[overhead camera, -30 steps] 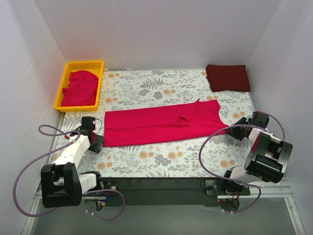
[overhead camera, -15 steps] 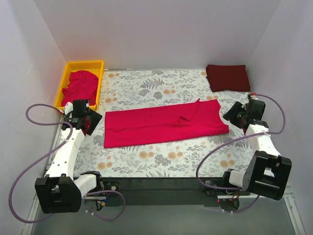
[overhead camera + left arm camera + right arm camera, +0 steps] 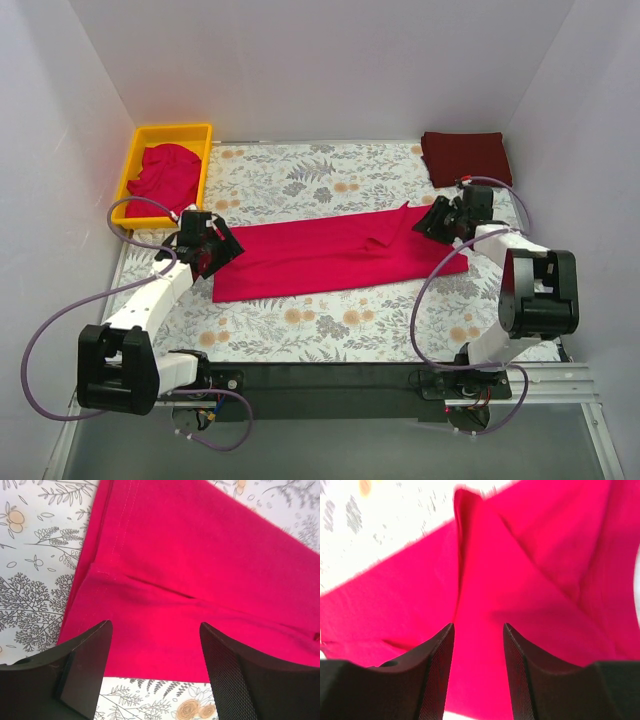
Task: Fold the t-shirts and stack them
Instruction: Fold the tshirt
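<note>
Both arms swing inward from table sides. Left gripper (image 3: 218, 250) and right gripper (image 3: 428, 222) now hang over opposite ends of pink shirt (image 3: 340, 250), fingers spread and empty, cloth just beneath. Probably ready to pinch and fold. Folded maroon shirt (image 3: 465, 158) lies beyond right gripper.

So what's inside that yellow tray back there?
A crumpled heap of crimson-pink t-shirt cloth fills the yellow tray; whether anything lies underneath is hidden.

My floral desk (image 3: 330, 180) carries a spread crimson t-shirt (image 3: 330, 255), a folded maroon t-shirt (image 3: 465, 158) far right, a yellow tray (image 3: 170, 128) far left.
</note>
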You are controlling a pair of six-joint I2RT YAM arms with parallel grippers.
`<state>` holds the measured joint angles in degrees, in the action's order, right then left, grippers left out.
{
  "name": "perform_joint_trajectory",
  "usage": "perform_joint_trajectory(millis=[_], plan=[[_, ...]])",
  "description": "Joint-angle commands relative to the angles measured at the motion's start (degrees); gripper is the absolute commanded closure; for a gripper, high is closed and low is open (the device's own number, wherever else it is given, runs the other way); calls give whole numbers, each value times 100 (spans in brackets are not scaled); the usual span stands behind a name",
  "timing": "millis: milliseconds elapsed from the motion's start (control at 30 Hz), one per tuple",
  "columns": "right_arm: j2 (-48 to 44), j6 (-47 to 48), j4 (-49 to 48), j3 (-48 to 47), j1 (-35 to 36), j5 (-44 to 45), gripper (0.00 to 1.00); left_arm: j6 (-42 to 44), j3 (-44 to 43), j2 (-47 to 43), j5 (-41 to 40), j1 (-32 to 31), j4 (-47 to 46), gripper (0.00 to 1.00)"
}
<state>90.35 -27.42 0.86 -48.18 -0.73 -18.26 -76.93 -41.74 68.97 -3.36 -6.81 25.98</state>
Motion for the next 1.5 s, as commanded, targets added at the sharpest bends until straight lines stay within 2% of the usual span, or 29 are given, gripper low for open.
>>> perform_joint_trajectory(millis=[0, 133, 367, 767, 867, 967, 1000, 1067, 1100, 1467], plan=[[386, -264, -710, -630, 12, -134, 50, 336, 87, 73, 116, -49, -383, 31], [1001, -527, -816, -1288, 29, -195, 50, 336, 78, 73, 177, -57, -462, 32], [1793, -887, -895, -1913, 64, -63, 50, 362, 95, 99, 186, -75, -462, 32], [2470, -1055, -992, -2292, 249, -72, 53, 415, 95, 90, 186, -137, -462, 32], [2531, -1099, -1000, -2318, 258, -90, 58, 424, 113, 73, 177, -145, -479, 32], [2497, -1099, -1018, -2310, 258, -37, 70, 441, 104, 82, 195, -154, -480, 32], [2479, -1090, -1009, -2310, 258, -11, 78, 442, 113, 73, 195, -154, -488, 32], [2392, -1081, -1000, -2275, 258, -2, 87, 442, 113, 73, 195, -163, -488, 32], [2348, -1081, -1000, -2240, 258, -2, 97, 450, 113, 64, 195, -172, -480, 32], [864, -1213, -930, -1010, 266, 455, 99, 459, 131, -15, 309, -180, -506, 32]])
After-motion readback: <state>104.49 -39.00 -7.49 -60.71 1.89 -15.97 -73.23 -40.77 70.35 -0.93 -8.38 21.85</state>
